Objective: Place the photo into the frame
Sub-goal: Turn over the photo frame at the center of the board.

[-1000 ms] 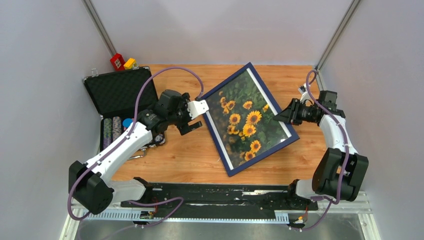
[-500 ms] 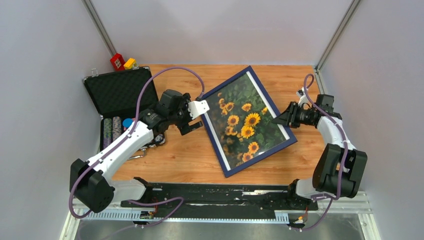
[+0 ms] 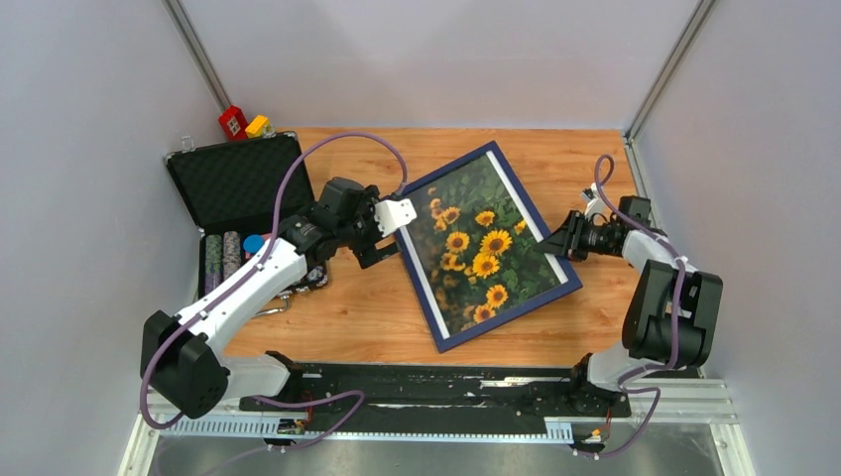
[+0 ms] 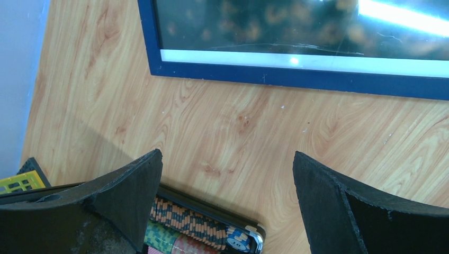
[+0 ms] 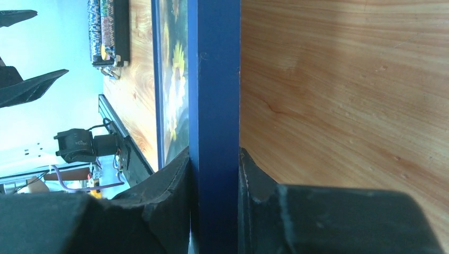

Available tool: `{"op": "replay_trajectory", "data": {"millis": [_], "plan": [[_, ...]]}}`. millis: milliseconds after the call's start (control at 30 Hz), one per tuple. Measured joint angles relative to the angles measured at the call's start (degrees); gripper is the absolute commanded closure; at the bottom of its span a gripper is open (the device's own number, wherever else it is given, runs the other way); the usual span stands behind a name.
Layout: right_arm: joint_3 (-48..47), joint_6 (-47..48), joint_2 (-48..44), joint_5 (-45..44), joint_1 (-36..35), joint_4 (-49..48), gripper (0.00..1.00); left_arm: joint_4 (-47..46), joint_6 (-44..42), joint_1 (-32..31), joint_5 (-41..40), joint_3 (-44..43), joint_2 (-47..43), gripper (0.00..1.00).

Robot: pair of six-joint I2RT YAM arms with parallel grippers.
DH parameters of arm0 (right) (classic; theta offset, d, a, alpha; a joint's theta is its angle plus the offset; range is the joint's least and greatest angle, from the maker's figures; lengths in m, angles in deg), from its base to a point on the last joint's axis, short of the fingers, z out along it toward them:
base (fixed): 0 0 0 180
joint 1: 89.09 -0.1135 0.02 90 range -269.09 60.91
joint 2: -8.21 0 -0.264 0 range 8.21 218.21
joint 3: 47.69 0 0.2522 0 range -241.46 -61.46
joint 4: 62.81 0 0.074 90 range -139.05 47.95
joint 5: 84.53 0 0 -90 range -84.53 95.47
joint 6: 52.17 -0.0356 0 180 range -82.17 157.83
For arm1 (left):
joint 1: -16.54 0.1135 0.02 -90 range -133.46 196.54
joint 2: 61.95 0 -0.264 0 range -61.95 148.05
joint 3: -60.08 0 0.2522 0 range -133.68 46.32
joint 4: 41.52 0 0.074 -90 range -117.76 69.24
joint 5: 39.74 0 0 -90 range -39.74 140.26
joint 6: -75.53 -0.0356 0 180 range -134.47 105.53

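Right tool [image 3: 555,238] pinched on the frame [image 3: 512,316]

Right tool holds the navy border of the frame on its right-hand side, at right of centre in the overhead view, its jaws narrowed with one on each face of the edge. Left tool [image 3: 385,236] stands wide and holds nothing, just beside the frame's upper-left side. The frame sits front up and skewed across the middle of the wooden worktop [image 3: 377,307], with the sunflower photo [image 3: 481,248] showing inside it. An open black case [image 3: 233,183] of poker chips sits at the left
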Motion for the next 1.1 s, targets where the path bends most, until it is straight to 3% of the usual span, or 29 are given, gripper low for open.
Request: {"op": "replay_trajectory", "data": {"millis": [433, 567, 1100], "plan": [[0.15, 0.72, 11.32, 0.83, 0.42, -2.99, 0.61, 0.11, 0.17, 0.00, 0.02, -0.02, 1.53, 0.00], [0.15, 0.90, 14.14, -1.29, 0.66, -2.97, 0.50, 0.24, 0.17, 0.00, 0.02, -0.02, 2.21, 0.00], [-0.26, 0.35, 15.54, -2.58, 1.42, -2.51, 0.37, 0.74, 0.17, 0.00, 0.09, -0.22, 3.19, 0.00]]}}
